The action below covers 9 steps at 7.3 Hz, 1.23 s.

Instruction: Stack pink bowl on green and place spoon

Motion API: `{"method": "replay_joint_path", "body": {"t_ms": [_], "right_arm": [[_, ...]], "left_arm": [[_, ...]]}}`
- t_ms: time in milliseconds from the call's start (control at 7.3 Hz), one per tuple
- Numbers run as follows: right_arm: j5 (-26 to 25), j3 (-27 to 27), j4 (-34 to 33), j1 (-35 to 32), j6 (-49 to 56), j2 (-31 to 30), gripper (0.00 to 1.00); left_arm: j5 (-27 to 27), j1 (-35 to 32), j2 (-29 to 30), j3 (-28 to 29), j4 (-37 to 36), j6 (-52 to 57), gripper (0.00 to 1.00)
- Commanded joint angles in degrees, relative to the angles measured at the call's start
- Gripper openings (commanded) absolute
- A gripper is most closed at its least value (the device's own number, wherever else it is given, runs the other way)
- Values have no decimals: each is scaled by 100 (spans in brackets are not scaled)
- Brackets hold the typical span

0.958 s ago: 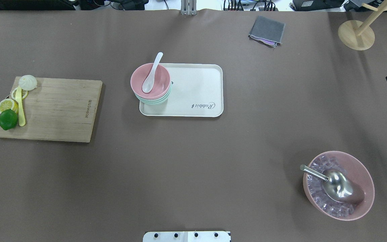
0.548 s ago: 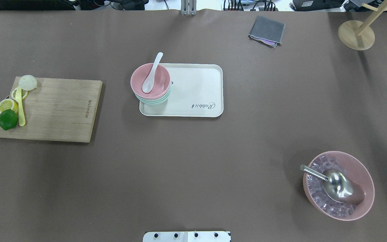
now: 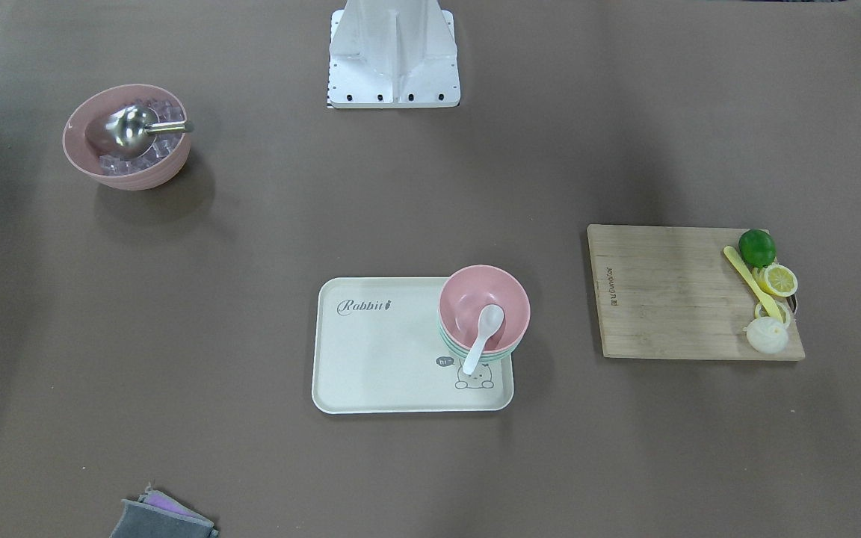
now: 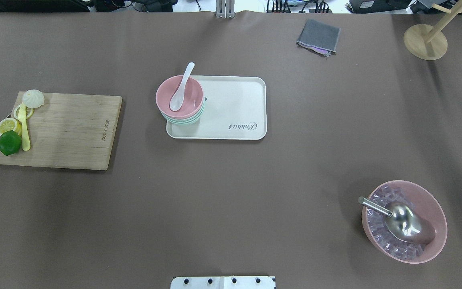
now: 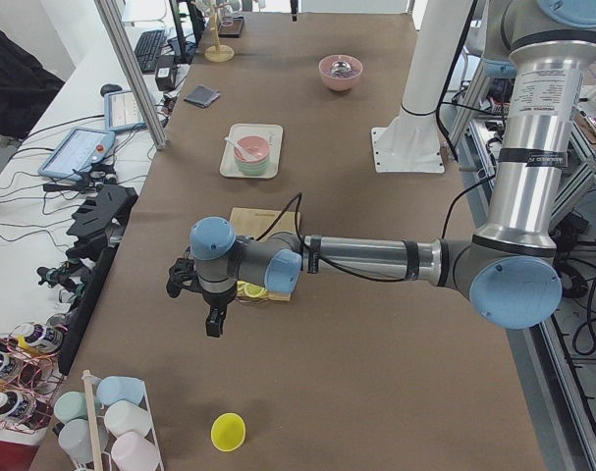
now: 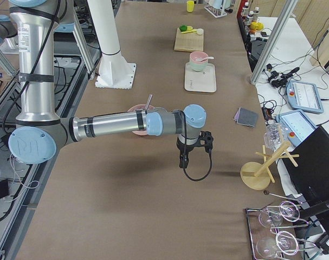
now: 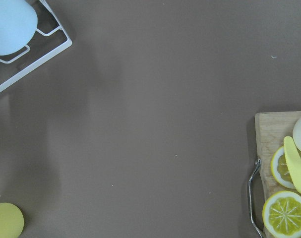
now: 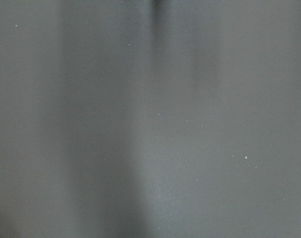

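Observation:
A pink bowl (image 4: 189, 94) sits on top of a stack of pale green bowls (image 4: 189, 119) at the left end of a cream tray (image 4: 235, 108). A white spoon (image 4: 181, 89) lies in the pink bowl with its handle over the far rim. The front-facing view shows the same pink bowl (image 3: 468, 295), spoon (image 3: 483, 332) and tray (image 3: 378, 359). My left gripper (image 5: 212, 324) hangs over the table past the cutting board, far from the bowls. My right gripper (image 6: 182, 161) hangs over bare table, also far away. I cannot tell whether either is open or shut.
A wooden cutting board (image 4: 70, 130) holds a lime (image 4: 9, 142), lemon slices, a bun and a yellow knife. A large pink bowl (image 4: 435, 204) holds ice and a metal scoop. A grey cloth (image 4: 319, 37) and a wooden stand (image 4: 425, 42) sit at the far side.
The dark tip of the right gripper, at the overhead view's right edge one second ago, has left that view. The bowls, spoon and tray have not moved.

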<state>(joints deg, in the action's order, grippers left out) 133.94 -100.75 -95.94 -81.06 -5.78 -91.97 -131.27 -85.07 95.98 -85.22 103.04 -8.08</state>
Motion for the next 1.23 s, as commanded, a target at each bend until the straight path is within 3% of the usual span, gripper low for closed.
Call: {"method": "replay_joint_path", "body": {"t_ms": [0,685,1095], "right_arm": [[-61,326,-48,-85,402,4,100],[0,407,-47,-427,297,-14,100],[0,416,-56,-445,270,39,100]], "left_arm": [[5,-10,0,6,6,34,98],[-48,-36,-281,-29,-11,34,98],[-48,-572,-308,-30,-134,43,98]]}}
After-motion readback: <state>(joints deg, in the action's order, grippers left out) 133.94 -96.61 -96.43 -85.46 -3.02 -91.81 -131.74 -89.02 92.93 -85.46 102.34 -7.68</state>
